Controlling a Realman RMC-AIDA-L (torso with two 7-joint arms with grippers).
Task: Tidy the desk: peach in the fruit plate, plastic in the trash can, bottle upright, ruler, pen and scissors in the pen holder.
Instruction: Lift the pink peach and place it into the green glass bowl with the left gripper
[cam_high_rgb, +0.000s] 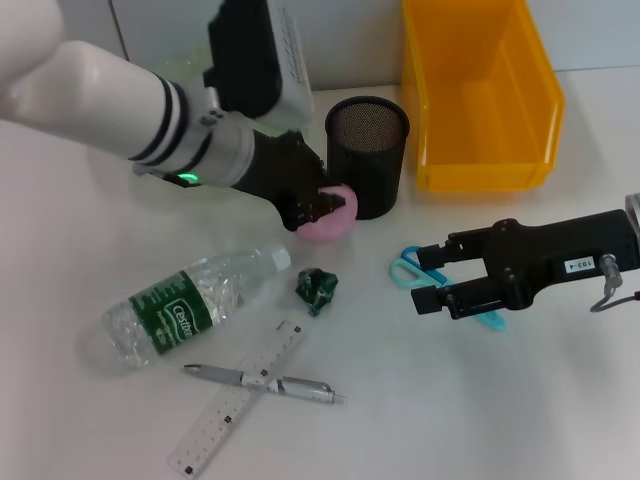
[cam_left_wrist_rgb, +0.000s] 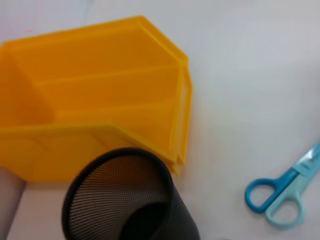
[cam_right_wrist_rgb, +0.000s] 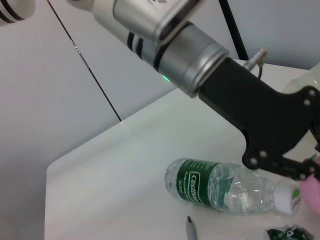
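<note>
peach (cam_high_rgb: 330, 222) sat on the desk against the pen holder (cam_high_rgb: 367, 155), left gripper (cam_high_rgb: 318, 210) closed around it for lifting; right gripper (cam_high_rgb: 432, 273) hovered open over the scissors (cam_high_rgb: 412, 268).

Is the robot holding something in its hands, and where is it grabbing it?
The left gripper grips the pink peach by its top; the right gripper holds nothing, open over the scissors.

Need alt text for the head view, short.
Left gripper closes around a pink peach beside the black mesh pen holder; the open right gripper hovers over blue scissors. A clear plastic bottle lies on its side.
</note>
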